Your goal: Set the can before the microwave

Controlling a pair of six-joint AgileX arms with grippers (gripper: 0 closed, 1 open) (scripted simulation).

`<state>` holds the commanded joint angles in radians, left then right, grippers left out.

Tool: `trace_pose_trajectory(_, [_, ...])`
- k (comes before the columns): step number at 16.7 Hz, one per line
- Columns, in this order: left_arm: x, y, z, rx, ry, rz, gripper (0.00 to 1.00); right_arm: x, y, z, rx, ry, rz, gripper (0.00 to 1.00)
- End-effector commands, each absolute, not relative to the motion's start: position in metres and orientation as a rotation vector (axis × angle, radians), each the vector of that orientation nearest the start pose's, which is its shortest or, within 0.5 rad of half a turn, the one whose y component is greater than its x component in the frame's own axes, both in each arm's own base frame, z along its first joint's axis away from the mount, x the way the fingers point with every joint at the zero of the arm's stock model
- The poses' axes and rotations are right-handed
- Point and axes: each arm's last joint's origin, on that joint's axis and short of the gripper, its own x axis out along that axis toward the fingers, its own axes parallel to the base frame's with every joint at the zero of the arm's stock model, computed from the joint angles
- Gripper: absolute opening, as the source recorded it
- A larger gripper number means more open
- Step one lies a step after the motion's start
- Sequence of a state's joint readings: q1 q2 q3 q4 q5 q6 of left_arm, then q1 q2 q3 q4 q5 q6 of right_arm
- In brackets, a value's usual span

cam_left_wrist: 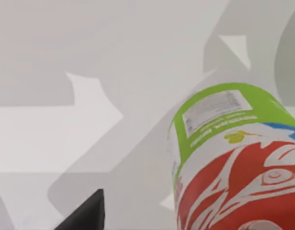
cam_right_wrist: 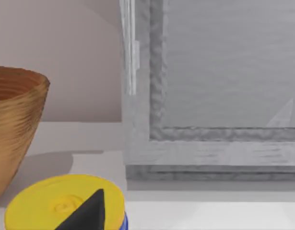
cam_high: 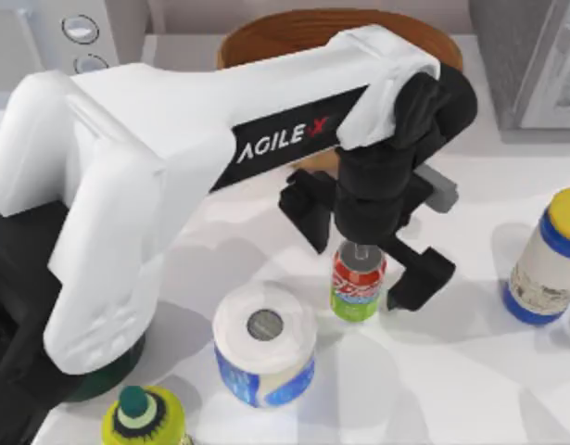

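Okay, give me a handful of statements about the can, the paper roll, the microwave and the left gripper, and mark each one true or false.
1. The can stands upright on the table. True.
2. The left gripper is shut tight on the can. False: its fingers are spread, one on each side of the can, above it.
3. The paper roll lies on its side. False: it stands on end, core facing up.
4. The microwave sits at the table's far left corner. True.
5. The yellow-capped jar is at the table's left edge. False: it is at the right edge.
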<state>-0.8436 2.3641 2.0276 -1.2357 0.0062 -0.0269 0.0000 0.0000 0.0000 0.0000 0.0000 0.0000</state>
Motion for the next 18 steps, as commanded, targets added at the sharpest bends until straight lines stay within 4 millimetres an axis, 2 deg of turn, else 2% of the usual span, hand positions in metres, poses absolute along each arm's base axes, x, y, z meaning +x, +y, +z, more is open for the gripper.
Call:
trace_pose_trajectory(4, [0.3131, -0.3436, 0.1601, 0.629, 1.479, -0.63, 1.0, 0.1057, -0.0012, 0.16, 0.0, 0.0, 0.0, 1.0])
trace_pose_trajectory(17, [0.3131, -0.3436, 0.1601, 0.629, 1.479, -0.63, 0.02, 0.1057, -0.0012, 0.16, 0.0, 0.0, 0.0, 1.0])
trace_pose_trajectory(18, [0.3131, -0.3436, 0.1601, 0.629, 1.479, -0.63, 0.0, 0.1057, -0.0012, 0.16, 0.0, 0.0, 0.0, 1.0])
